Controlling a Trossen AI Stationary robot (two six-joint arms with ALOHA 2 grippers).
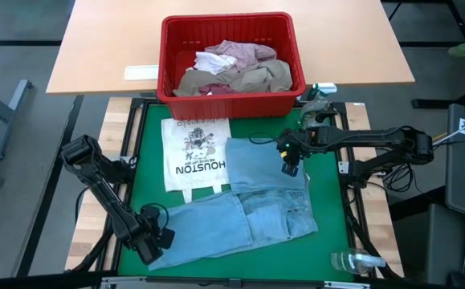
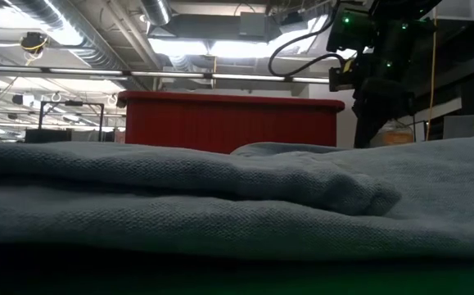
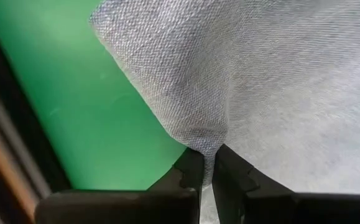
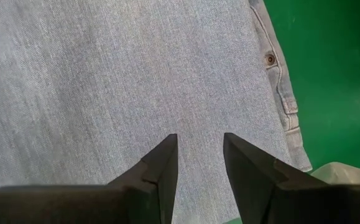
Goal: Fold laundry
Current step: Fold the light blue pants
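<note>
Light blue denim jeans (image 1: 248, 205) lie on the green mat, one part folded up toward the far side and a leg stretching to the near left. My left gripper (image 1: 158, 245) is at that leg's near-left end and is shut on the denim (image 3: 207, 158). My right gripper (image 1: 290, 166) hangs over the jeans' far right part, open, with bare denim showing between its fingers (image 4: 199, 155). A white printed cloth (image 1: 196, 152) lies flat on the mat beside the jeans. More laundry (image 1: 232, 68) is heaped in the red basket (image 1: 168, 48). My left gripper pinches the denim at the edge of the leg's end (image 3: 204, 140) between its two fingers, coming from above and pointing down. The cloth is gathered into a small peak at the fingertips. The rest of the leg spreads away over the mat.
The red basket stands on the wooden table past the mat's far edge, with a white paper (image 1: 140, 72) beside it. A clear bottle (image 1: 356, 261) lies at the near right corner. Bare green mat (image 1: 148, 144) shows at the left.
</note>
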